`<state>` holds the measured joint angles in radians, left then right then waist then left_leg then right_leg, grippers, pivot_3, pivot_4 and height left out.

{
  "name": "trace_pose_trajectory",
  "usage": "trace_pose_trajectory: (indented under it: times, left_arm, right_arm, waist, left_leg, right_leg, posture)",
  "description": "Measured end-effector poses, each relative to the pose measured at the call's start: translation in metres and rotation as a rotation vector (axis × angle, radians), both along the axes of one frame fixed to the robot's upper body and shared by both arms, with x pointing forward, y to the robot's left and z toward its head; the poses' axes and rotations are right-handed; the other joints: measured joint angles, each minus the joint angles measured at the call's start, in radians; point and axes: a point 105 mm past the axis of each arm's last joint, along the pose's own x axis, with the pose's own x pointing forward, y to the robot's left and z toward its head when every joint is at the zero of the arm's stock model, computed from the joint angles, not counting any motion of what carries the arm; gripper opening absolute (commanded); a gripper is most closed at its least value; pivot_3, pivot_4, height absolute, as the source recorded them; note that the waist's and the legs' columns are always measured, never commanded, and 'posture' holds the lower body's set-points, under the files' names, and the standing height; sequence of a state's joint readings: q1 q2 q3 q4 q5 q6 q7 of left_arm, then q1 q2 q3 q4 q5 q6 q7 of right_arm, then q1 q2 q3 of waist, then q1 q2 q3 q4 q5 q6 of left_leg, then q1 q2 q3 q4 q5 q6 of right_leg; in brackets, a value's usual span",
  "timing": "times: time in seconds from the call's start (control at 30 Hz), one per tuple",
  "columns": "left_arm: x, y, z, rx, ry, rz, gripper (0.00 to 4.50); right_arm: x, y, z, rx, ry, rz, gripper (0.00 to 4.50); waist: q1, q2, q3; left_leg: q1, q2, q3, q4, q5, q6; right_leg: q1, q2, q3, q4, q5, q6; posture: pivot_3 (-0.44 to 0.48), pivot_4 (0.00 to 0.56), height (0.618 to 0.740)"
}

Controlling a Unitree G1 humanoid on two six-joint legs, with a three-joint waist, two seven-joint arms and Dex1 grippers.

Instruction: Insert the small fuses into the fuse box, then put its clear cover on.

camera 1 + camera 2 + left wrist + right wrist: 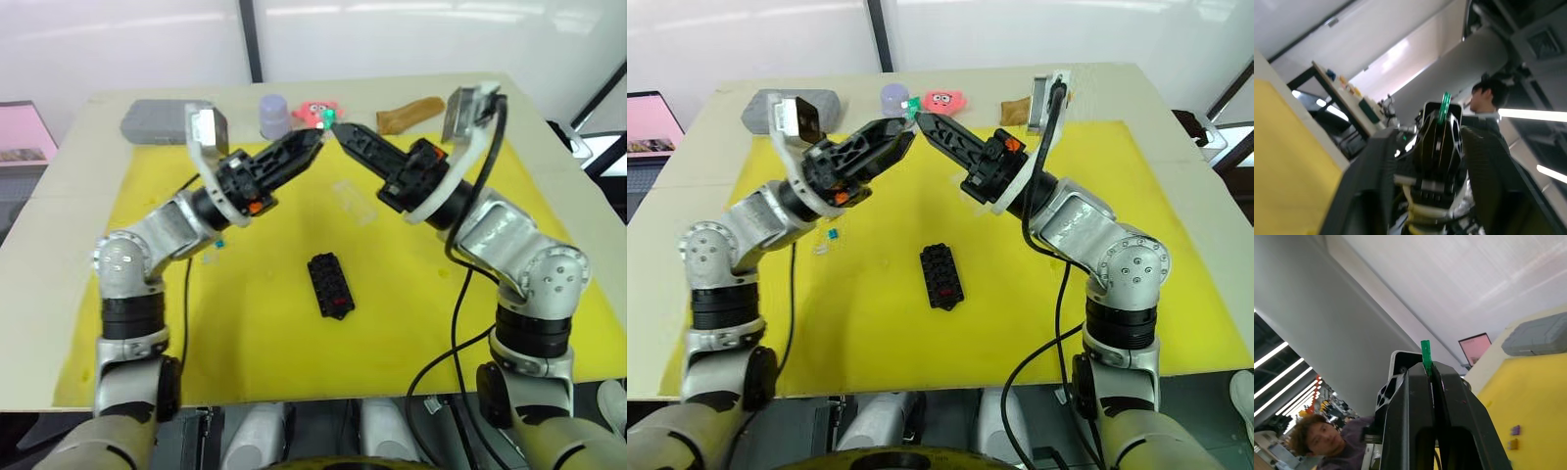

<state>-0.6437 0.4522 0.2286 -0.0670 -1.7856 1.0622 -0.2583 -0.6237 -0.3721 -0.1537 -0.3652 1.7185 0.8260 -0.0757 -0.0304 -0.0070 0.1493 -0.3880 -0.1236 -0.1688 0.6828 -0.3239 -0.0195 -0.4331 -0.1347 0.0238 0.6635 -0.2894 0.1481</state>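
Note:
Both grippers are raised above the yellow mat with their tips almost meeting. My right gripper (339, 129) is shut on a small green fuse (1425, 352) that sticks out past its fingertips. My left gripper (314, 140) faces it, open, its fingers (1369, 186) spread to either side of the right gripper's tip. The black fuse box (331, 284) lies on the mat below, with a red fuse (942, 290) in one slot. The clear cover (355, 201) lies faintly visible beyond the box. Loose small fuses (830, 234) rest on the mat under my left arm.
A grey rounded case (157, 119) stands at the back left of the table. A pale purple object (274, 116), a pink toy (943, 99) and a brown object (409, 113) line the back edge. A person (1484, 95) is off to the side of the table.

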Motion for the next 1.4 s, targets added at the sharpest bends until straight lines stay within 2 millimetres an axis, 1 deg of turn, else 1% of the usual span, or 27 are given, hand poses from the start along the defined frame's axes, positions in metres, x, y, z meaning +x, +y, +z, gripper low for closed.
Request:
trace_pose_trajectory:
  times: [0.03,0.07,0.13,0.17,0.23,0.27,0.33,0.4,0.43,0.5,0.6,0.7,0.83,0.93,1.03,1.17,1.4]
  left_arm:
    - [-0.008,0.011,0.003,0.038,-0.033,-0.005,4.08]
    - [-0.014,0.021,0.006,0.07,-0.061,-0.005,4.46]
    - [-0.025,0.034,0.007,0.134,-0.107,-0.005,4.46]
    - [-0.029,0.039,0.003,0.178,-0.118,-0.003,4.46]
    - [-0.033,0.044,-0.01,0.27,-0.124,0.008,4.46]
    - [-0.034,0.045,-0.019,0.331,-0.134,0.017,4.46]
    - [-0.037,0.042,-0.036,0.471,-0.183,0.019,4.46]
    - [-0.042,0.037,-0.06,0.654,-0.286,0.012,4.46]
    - [-0.044,0.034,-0.07,0.71,-0.34,0.0,4.46]
    - [-0.049,0.027,-0.091,0.793,-0.443,-0.044,4.46]
    - [-0.048,0.023,-0.11,0.888,-0.588,-0.057,4.46]
    - [-0.049,0.014,-0.122,0.909,-0.649,-0.078,4.46]
    - [-0.044,0.008,-0.134,0.951,-0.726,-0.062,4.46]
    - [-0.042,0.003,-0.142,0.967,-0.763,-0.062,4.46]
    - [-0.041,-0.005,-0.149,0.949,-0.775,-0.062,4.46]
    - [-0.031,-0.005,-0.154,0.965,-0.781,-0.028,4.46]
    - [-0.03,-0.011,-0.16,0.956,-0.799,-0.035,4.46]
  right_arm:
    - [-0.002,-0.003,0.004,0.022,0.004,0.012,0.0]
    - [-0.004,-0.009,0.008,0.034,0.003,0.012,0.0]
    - [-0.007,-0.017,0.012,0.026,-0.008,0.016,0.0]
    - [-0.009,-0.02,0.012,-0.008,-0.019,0.017,0.0]
    - [-0.012,-0.024,0.009,-0.097,-0.045,0.021,0.0]
    - [-0.013,-0.026,0.005,-0.171,-0.068,0.018,0.0]
    - [-0.014,-0.025,-0.009,-0.35,-0.113,0.023,0.0]
    - [-0.016,-0.024,-0.029,-0.57,-0.175,0.053,0.0]
    - [-0.018,-0.022,-0.039,-0.656,-0.208,0.081,0.0]
    - [-0.024,-0.019,-0.06,-0.823,-0.277,0.16,0.0]
    - [-0.029,-0.014,-0.084,-0.974,-0.379,0.269,0.0]
    - [-0.028,-0.012,-0.098,-1.106,-0.476,0.346,0.0]
    - [-0.027,-0.012,-0.112,-1.207,-0.56,0.42,0.0]
    - [-0.021,-0.012,-0.12,-1.249,-0.58,0.433,0.0]
    - [-0.018,-0.013,-0.124,-1.301,-0.611,0.454,0.0]
    - [-0.018,-0.015,-0.127,-1.345,-0.64,0.489,0.0]
    - [-0.02,-0.015,-0.13,-1.366,-0.654,0.529,0.0]
  waist:
    - [-0.011,0.0,0.0]
    - [-0.013,0.0,0.0]
    - [-0.014,0.001,0.0]
    - [-0.013,0.001,0.0]
    - [-0.012,0.001,0.0]
    - [-0.011,0.001,0.0]
    - [-0.011,0.001,0.001]
    - [-0.012,0.002,0.001]
    - [-0.011,0.003,0.001]
    - [-0.009,0.003,0.001]
    - [-0.003,0.003,0.001]
    - [0.012,0.003,0.002]
    - [0.024,0.002,0.002]
    - [0.021,0.002,0.002]
    - [0.021,0.002,0.002]
    - [0.02,0.002,0.002]
    - [0.021,0.002,0.002]
  left_leg:
    - [0.0,0.0,0.0,-0.001,0.0,0.0]
    - [0.0,0.0,0.0,-0.001,0.0,0.0]
    - [0.0,0.0,0.0,-0.001,0.0,0.0]
    - [0.0,-0.001,0.0,-0.001,0.0,0.0]
    - [0.0,-0.001,-0.001,-0.001,0.0,0.0]
    - [0.0,-0.001,-0.001,0.0,0.0,0.0]
    - [0.0,-0.001,0.0,-0.001,0.0,0.0]
    - [0.0,-0.001,0.001,-0.002,0.0,0.0]
    - [0.0,0.0,0.002,-0.002,0.0,0.0]
    - [0.0,0.001,0.002,-0.002,0.0,0.0]
    - [-0.001,0.001,0.003,-0.002,0.0,0.001]
    - [-0.002,0.001,0.003,-0.001,-0.001,0.001]
    - [-0.002,0.0,0.003,0.0,-0.001,0.001]
    - [-0.002,0.0,0.003,0.0,-0.001,0.001]
    - [-0.002,0.001,0.002,0.0,-0.001,0.001]
    - [-0.002,0.0,0.002,0.0,-0.001,0.001]
    - [-0.002,0.0,0.002,0.0,-0.001,0.001]
  right_leg:
    - [0.0,0.0,0.0,0.0,0.0,0.0]
    - [0.0,0.0,0.0,0.0,0.0,0.0]
    - [0.0,0.0,0.0,-0.001,0.0,0.0]
    - [0.0,0.0,0.0,-0.001,0.0,0.0]
    - [0.001,0.0,-0.001,-0.001,0.0,0.0]
    - [0.001,0.0,-0.001,-0.001,0.0,0.0]
    - [0.001,0.0,-0.001,-0.002,0.0,0.0]
    - [0.001,0.0,0.0,-0.003,0.0,0.0]
    - [0.0,0.0,0.0,-0.004,0.0,0.0]
    - [0.001,0.0,-0.001,-0.005,0.0,0.0]
    - [0.001,-0.001,-0.001,-0.006,0.0,0.0]
    - [0.0,-0.001,-0.001,-0.007,0.0,0.0]
    - [0.001,-0.001,-0.001,-0.007,0.0,0.0]
    - [0.002,-0.001,-0.001,-0.008,0.0,0.0]
    - [0.002,-0.001,-0.002,-0.008,0.0,0.0]
    - [0.002,-0.001,-0.002,-0.008,0.0,0.0]
    - [0.002,-0.001,-0.002,-0.008,0.0,0.0]
  posture:
    - [0.0,0.15,0.74]
    - [0.0,0.15,0.74]
    - [0.0,0.15,0.74]
    - [0.0,0.15,0.74]
    - [0.0,0.15,0.74]
    - [0.0,0.15,0.74]
    - [0.0,0.15,0.74]
    - [0.0,0.15,0.74]
    - [0.0,0.15,0.74]
    - [0.0,0.15,0.74]
    - [0.0,0.15,0.74]
    - [0.0,0.15,0.74]
    - [0.0,0.15,0.74]
    - [0.0,0.15,0.74]
    - [0.0,0.15,0.74]
    - [0.0,0.15,0.74]
    - [0.0,0.15,0.74]
